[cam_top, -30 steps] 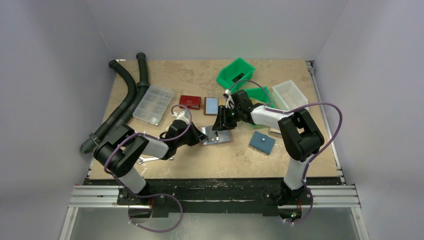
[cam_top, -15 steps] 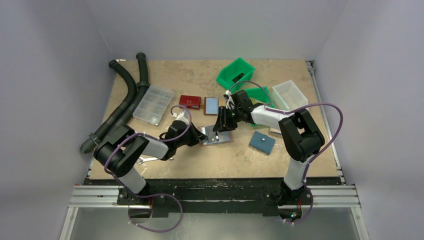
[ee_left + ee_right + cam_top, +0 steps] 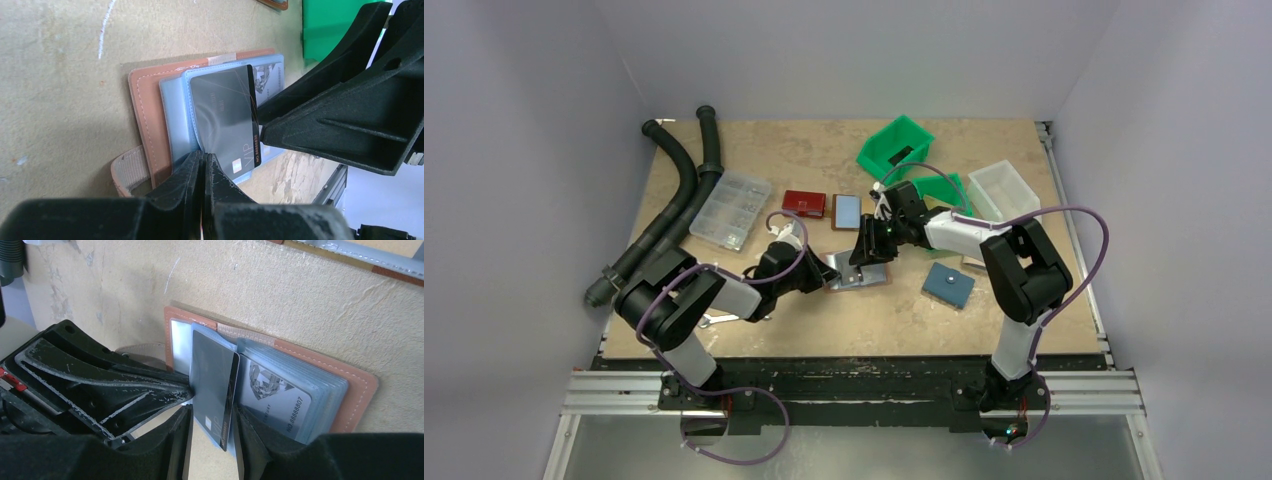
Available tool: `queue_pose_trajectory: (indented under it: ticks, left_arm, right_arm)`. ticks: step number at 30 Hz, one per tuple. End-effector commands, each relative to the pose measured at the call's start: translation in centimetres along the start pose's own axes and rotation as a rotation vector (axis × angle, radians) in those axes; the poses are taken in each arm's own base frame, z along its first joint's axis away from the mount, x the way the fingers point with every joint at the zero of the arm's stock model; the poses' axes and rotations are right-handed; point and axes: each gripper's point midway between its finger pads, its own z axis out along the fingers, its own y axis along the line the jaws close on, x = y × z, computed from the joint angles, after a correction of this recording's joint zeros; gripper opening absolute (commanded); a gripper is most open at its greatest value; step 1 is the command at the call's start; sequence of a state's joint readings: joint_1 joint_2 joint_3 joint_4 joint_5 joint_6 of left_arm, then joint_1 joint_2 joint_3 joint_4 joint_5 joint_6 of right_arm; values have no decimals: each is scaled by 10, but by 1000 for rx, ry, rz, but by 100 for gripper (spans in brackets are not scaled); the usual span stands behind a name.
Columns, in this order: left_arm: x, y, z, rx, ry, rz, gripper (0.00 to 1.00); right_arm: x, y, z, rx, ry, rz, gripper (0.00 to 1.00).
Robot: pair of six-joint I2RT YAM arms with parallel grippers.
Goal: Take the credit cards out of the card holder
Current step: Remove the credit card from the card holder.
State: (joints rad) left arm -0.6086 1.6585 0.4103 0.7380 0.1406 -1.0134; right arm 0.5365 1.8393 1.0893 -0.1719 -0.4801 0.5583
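The card holder (image 3: pixel 864 277), a brown wallet with clear blue sleeves, lies open mid-table. My left gripper (image 3: pixel 830 270) (image 3: pixel 203 160) is shut on the edge of a raised sleeve (image 3: pixel 177 107). In that sleeve sits the black credit card (image 3: pixel 214 380) (image 3: pixel 225 110). My right gripper (image 3: pixel 861 258) (image 3: pixel 212 411) is open and straddles this card's free end, one finger on each side. A grey credit card (image 3: pixel 274 392) with a diamond print lies in the stacked sleeves on the right half.
A blue square pouch (image 3: pixel 948 284) lies right of the holder. A red wallet (image 3: pixel 804 203) and another brown holder (image 3: pixel 847 210) lie behind. Green bins (image 3: pixel 894 145), a white bin (image 3: pixel 1004 188), a clear parts box (image 3: pixel 731 208) and black hoses (image 3: pixel 679 190) ring the back.
My right gripper has edged left and down over the holder, its jaws narrowing slightly around the black card. The left gripper stays shut in place.
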Motion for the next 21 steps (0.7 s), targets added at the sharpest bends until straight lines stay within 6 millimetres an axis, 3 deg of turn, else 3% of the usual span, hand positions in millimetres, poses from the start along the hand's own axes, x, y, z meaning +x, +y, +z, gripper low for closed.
queue_pose_trajectory:
  ticks: [1, 14, 16, 21]
  left_arm:
    - [18, 6, 0, 5, 64, -17, 0]
    - [21, 8, 0, 1, 76, -24, 0]
    - [20, 7, 0, 1, 74, -23, 0]
    - [21, 9, 0, -4, 73, -24, 0]
  right_arm:
    - [5, -7, 3, 35, 9, 8, 42]
    - [7, -8, 10, 17, 24, -13, 37]
    - [7, -8, 11, 10, 28, -16, 33]
    - [5, -9, 13, 0, 27, -38, 12]
